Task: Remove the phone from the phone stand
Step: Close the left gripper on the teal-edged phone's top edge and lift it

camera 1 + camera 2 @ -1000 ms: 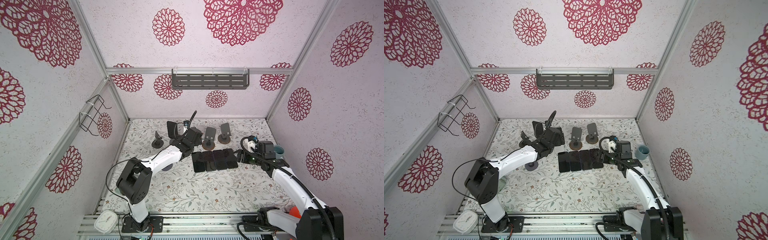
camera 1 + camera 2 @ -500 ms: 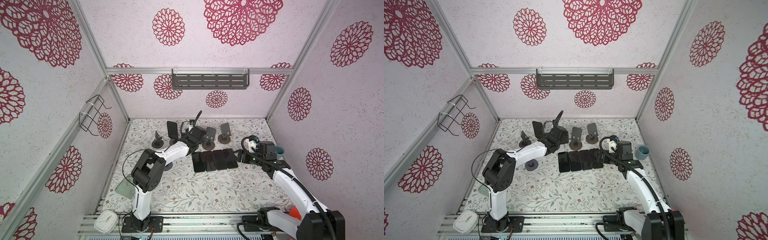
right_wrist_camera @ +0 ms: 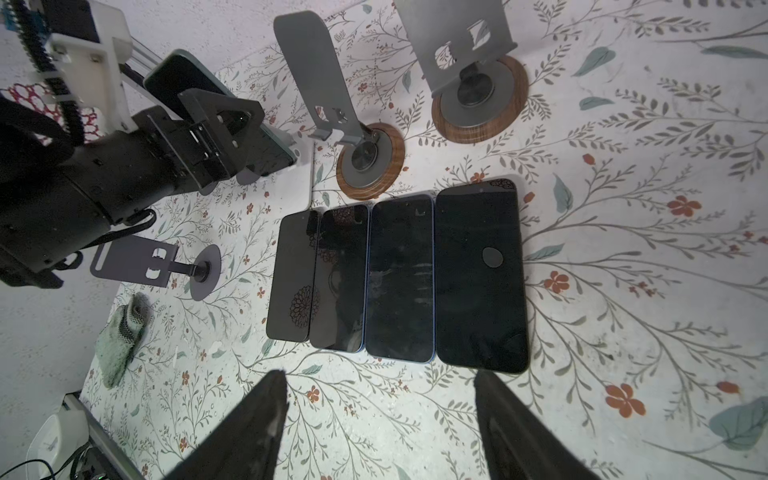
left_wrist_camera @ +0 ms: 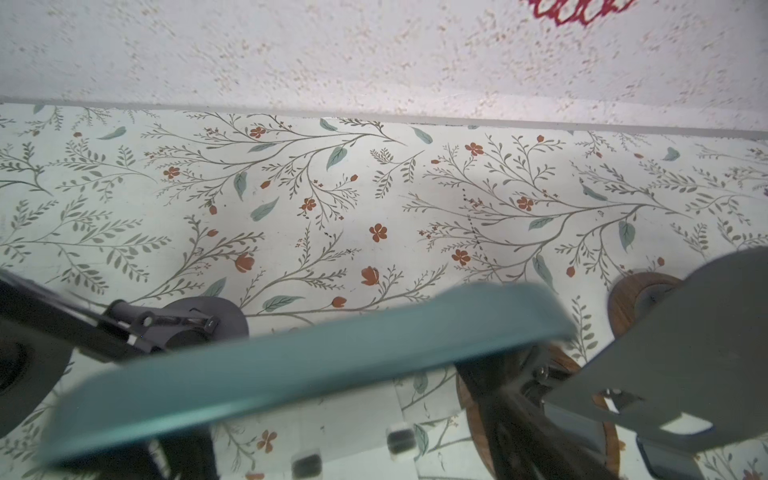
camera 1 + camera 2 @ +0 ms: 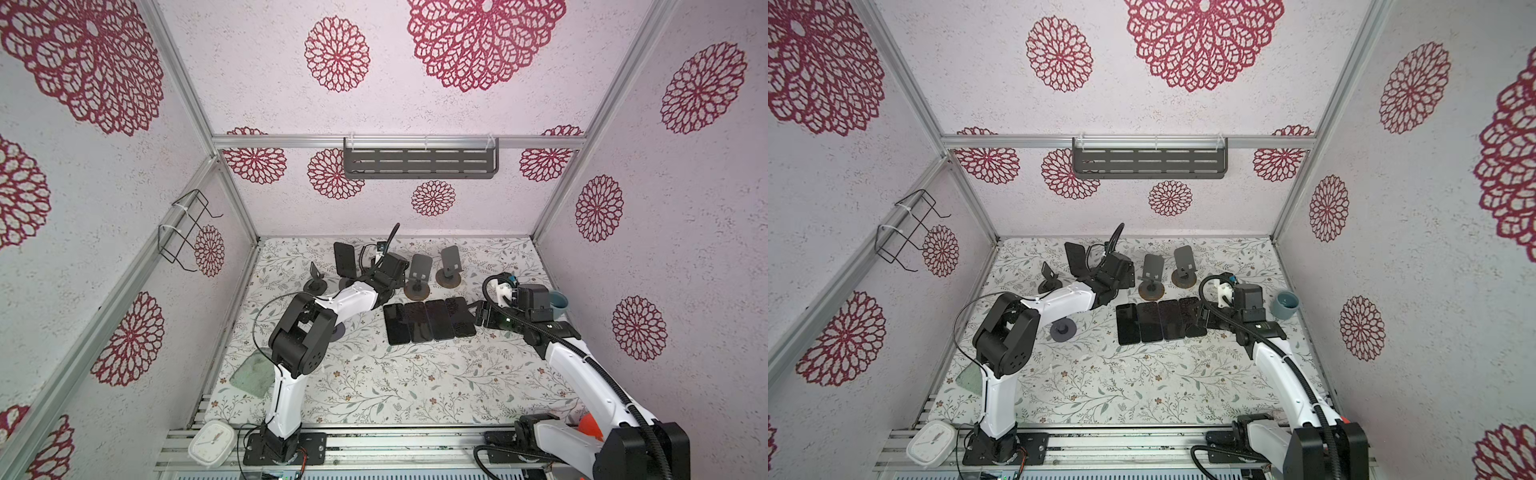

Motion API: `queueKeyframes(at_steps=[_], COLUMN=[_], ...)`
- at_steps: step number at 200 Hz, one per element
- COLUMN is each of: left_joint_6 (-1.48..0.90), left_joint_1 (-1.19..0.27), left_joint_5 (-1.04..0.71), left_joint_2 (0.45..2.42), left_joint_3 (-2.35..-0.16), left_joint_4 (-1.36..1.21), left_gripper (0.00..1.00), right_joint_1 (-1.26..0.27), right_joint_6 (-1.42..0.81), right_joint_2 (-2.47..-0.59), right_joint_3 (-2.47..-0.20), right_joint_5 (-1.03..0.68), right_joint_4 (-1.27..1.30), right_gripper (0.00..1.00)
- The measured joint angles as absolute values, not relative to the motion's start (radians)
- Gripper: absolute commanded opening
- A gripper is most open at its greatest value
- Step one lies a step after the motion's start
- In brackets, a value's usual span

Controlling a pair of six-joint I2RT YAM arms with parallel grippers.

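Left gripper [image 3: 237, 133] is on the phone [image 5: 345, 259], near the desk's [image 5: 374, 382] back edge, left of middle. Whether its jaws pinch the phone or only flank it, can't tell. Phone leans up on its pale stand [image 3: 305, 178], long axis rising toward the back wall, teal side edge close across the left wrist view. Left arm much the nearer: stretched low, forearm almost level. Right gripper [image 3: 395, 424] spread, empty, well apart, by the right end of the row of flat phones [image 5: 428, 320].

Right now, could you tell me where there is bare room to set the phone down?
Free: the mat in front of the four flat phones, between green cloth and right arm. Crowded: the back strip of phone stands.
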State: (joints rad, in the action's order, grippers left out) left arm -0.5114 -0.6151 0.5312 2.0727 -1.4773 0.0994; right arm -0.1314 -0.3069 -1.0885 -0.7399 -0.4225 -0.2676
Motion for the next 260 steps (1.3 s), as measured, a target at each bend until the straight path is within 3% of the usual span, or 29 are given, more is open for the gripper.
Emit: queueKeyframes(at_steps=[57,181,230,260], left_joint_6=[-0.505,-0.495,-0.518,-0.551], left_joint_1=[-0.607,-0.608,-0.607,-0.594], left_joint_5=[0.533,0.496,0.366,0.199], left_joint_2=[2.077,1.957,1.814,1.742], left_joint_3=[-1.489,-1.453,-1.454,-1.454], left_joint_4=[0.099,0.17,0.294,0.393], left_gripper=[0.76,0.69,0.62,0.57], right_joint_1=[-0.131,-0.134,-0.244,-0.356], right_joint_6=[-0.307,-0.27,-0.263,-0.266], right_joint_2=[-1.087,-1.085,-1.156,-1.263], right_joint_3=[-0.74,-0.74,-0.77,-0.816], right_joint_5=[-0.422,-0.435,-0.505,-0.532], right_joint_4=[-0.268,-0.257,-0.149,-0.017], right_gripper=[0.75,0.75,0.77,0.77])
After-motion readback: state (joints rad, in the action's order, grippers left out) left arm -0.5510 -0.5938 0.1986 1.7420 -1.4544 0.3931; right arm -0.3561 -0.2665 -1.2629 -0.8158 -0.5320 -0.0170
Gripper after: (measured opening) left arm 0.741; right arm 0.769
